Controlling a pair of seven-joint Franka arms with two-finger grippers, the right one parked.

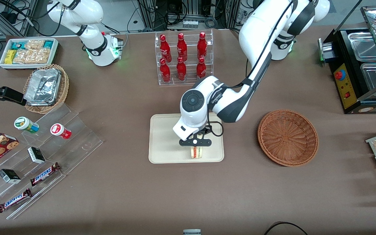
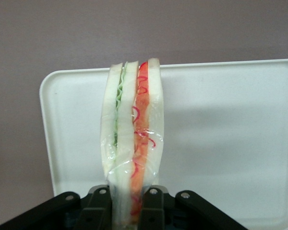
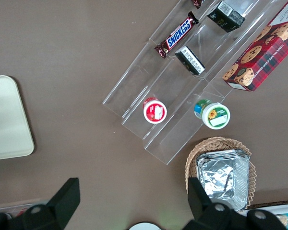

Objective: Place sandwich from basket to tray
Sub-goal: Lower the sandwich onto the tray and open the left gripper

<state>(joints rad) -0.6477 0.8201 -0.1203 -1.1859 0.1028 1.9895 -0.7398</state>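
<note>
Toward the parked arm's end of the worktop (image 1: 126, 182) sits a lighter wicker basket with foil containers (image 1: 46, 88), well away from the work. At the middle lies the tray (image 1: 162, 143), and over its edge nearest the front camera the pincer (image 1: 195, 147) is clamped on the sandwich (image 1: 196, 152). The wrist view shows the two fingers (image 2: 98, 207) pressing the wedge's outer bread faces, with the sandwich (image 2: 132, 139) standing on edge, its green and red filling layers facing the camera and the tray (image 2: 230, 143) spread beneath it. Farther toward the working arm's end, the round reddish-brown basket (image 1: 288, 137) sits with nothing in it.

The carry looks done; what remains, I judge, is the set-down. Whether the wedge already touches the tray cannot be told. Lowering gently until it rests, then parting the fingers just enough, should keep the soft bread from being crushed or dragged. Since it hangs close to the rim, shifting slightly toward the tray's middle first would be safer, and it may tip onto a face once released.
</note>
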